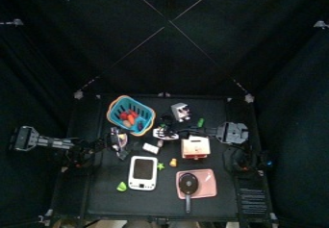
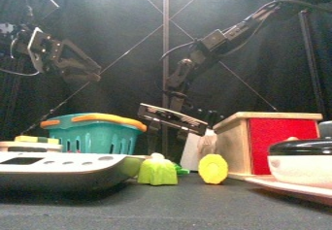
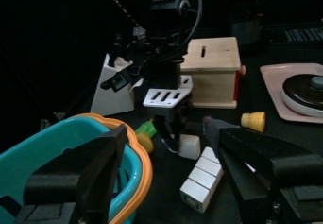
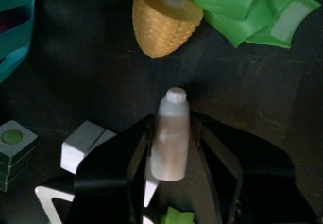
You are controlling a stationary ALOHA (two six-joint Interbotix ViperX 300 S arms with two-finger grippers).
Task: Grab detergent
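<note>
The detergent is a slim white bottle (image 4: 168, 138) lying on the black table. My right gripper (image 4: 167, 124) has reached across the middle and its jaws sit tight on both sides of it. The front view shows the bottle (image 2: 195, 150) under the right gripper (image 2: 182, 122); the top view shows that gripper (image 1: 164, 133) at the table's middle. In the left wrist view the right gripper (image 3: 158, 77) hangs beside a white shape (image 3: 116, 77). My left gripper (image 3: 168, 133) is open and empty above the rim of the teal basket (image 3: 57, 157).
A yellow corn (image 4: 165, 20) and a green toy (image 4: 252, 10) lie just beyond the bottle. White blocks (image 4: 86, 141) lie beside it. A wooden box with a red face (image 2: 266, 142), a pink tray with a pan (image 1: 195, 185) and a white scale (image 1: 142, 172) stand around.
</note>
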